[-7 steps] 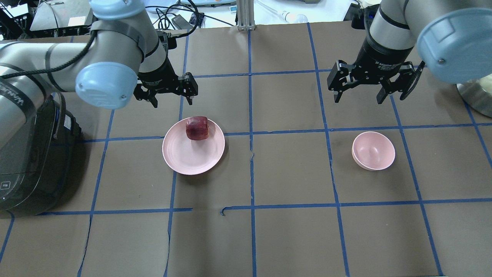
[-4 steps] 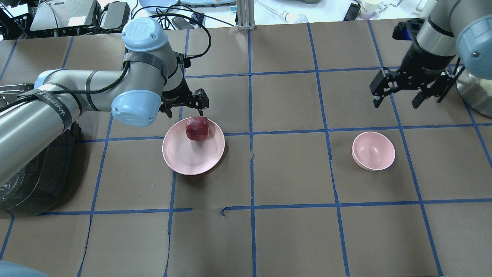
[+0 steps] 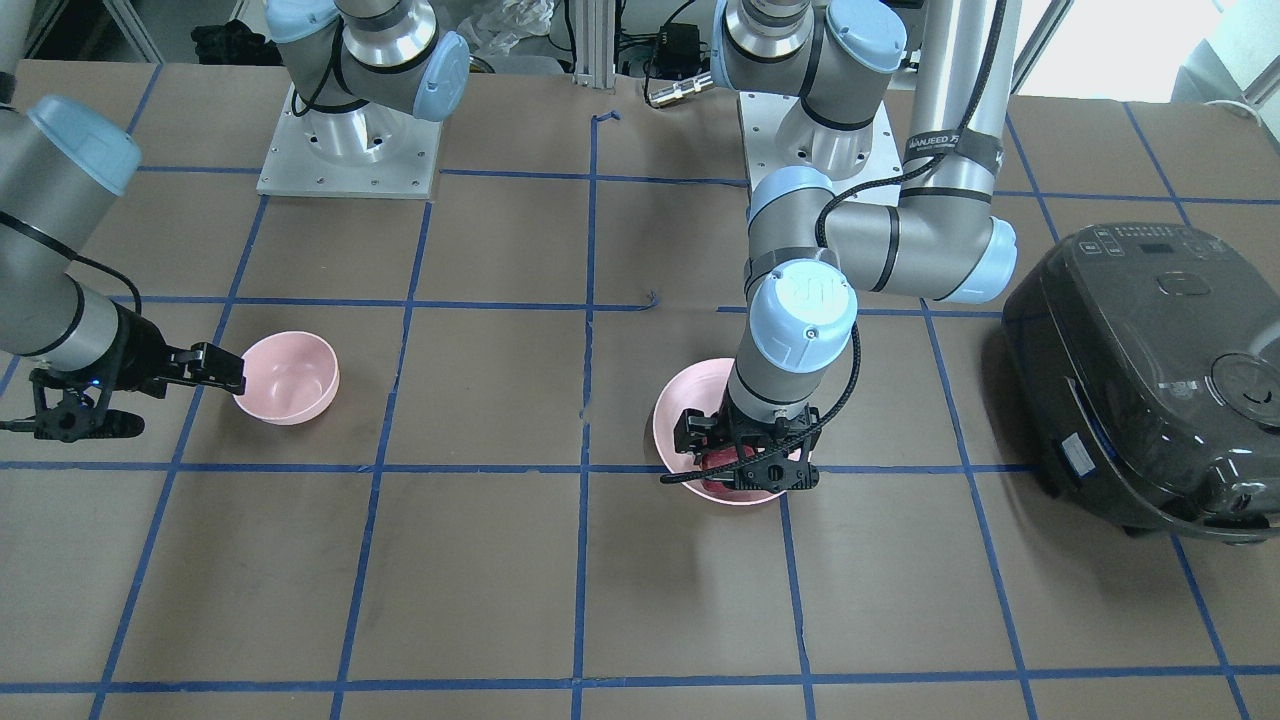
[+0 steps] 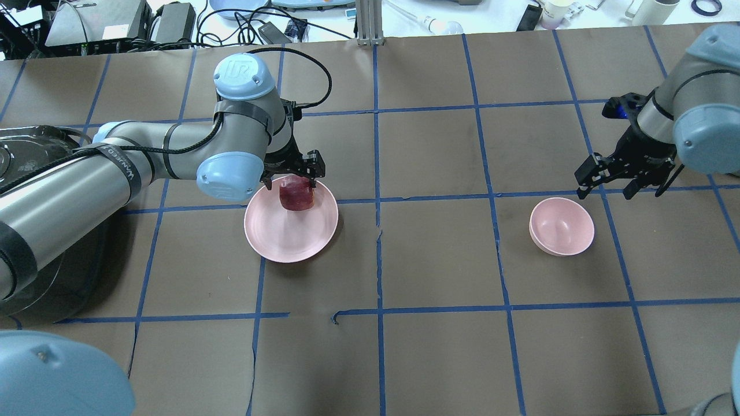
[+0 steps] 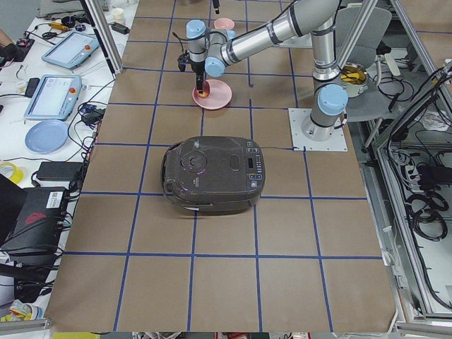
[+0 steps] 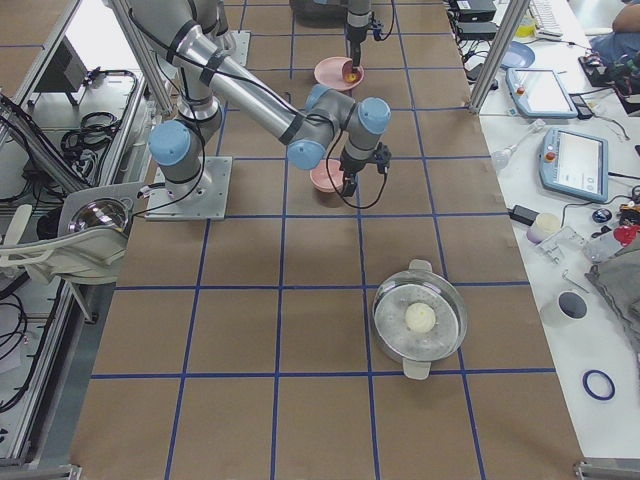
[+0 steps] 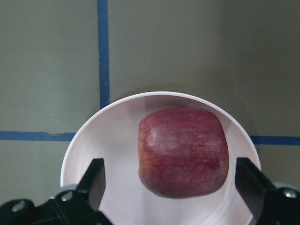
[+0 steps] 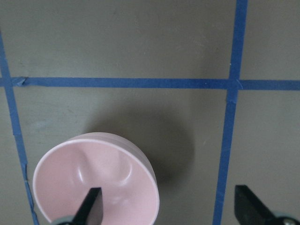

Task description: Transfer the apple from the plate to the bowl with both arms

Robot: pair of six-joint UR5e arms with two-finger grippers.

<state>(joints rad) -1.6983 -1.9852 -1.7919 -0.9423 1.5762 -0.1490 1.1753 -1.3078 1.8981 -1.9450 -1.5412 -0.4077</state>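
Observation:
The dark red apple (image 4: 296,194) sits on the far part of the pale pink plate (image 4: 277,237). My left gripper (image 4: 292,180) is open and low over the plate, with one finger on each side of the apple and not touching it. The left wrist view shows the apple (image 7: 183,152) between the two black fingers (image 7: 96,180) on the plate (image 7: 93,136). The small pink bowl (image 4: 562,226) stands empty to the right. My right gripper (image 4: 607,188) is open and hovers just beyond the bowl's far right side. In the right wrist view the bowl (image 8: 93,183) lies at lower left.
A black rice cooker (image 3: 1140,370) stands at the table's left end, beside the left arm. A steel pot with a lid (image 6: 420,318) stands near the right end. Blue tape lines grid the brown table cover (image 4: 439,260).
My left gripper has come down and toward the plate, and now straddles the apple. My right gripper has moved right and lower beside the bowl.

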